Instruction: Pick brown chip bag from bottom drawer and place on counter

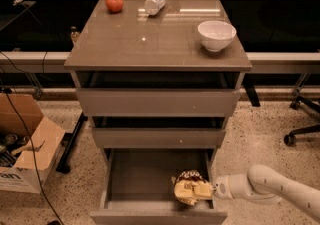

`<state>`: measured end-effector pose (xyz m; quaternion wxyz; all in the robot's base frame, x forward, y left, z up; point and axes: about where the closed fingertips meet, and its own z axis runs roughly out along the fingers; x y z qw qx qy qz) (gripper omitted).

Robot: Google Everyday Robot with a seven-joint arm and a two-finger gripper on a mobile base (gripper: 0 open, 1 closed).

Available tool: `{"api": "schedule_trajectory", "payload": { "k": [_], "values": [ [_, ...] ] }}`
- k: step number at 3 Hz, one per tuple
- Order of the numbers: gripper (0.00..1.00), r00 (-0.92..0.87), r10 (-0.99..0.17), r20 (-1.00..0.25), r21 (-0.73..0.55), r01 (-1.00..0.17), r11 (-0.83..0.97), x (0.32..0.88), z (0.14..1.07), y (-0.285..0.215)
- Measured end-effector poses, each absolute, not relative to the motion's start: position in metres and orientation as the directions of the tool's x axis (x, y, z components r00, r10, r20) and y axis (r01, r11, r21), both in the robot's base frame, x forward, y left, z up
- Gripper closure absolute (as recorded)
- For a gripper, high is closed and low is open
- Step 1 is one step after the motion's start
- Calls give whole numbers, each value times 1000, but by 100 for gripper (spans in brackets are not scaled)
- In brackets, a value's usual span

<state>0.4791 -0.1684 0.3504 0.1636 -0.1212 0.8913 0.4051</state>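
The brown chip bag [191, 187], dark brown on top and pale yellow below, sits at the right front of the open bottom drawer [135, 181]. My gripper [209, 190] reaches in from the right over the drawer's side wall and is at the bag's right edge, touching it. The white arm runs off to the lower right. The counter [150, 39] is the glossy grey-brown top of the cabinet, above the two shallower drawers.
On the counter stand a white bowl [216, 34] at the right, a red apple [114, 2] and a lying plastic bottle [154, 4] at the back. A cardboard box [25, 144] and cables are at the left. An office chair base [302, 124] is at the right.
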Motion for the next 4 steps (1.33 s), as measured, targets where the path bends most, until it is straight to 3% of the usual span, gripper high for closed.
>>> {"api": "schedule_trajectory", "payload": {
  "k": [4],
  "values": [
    [100,-650,-256,-716,450,-709,543,455,628,-248]
  ]
}}
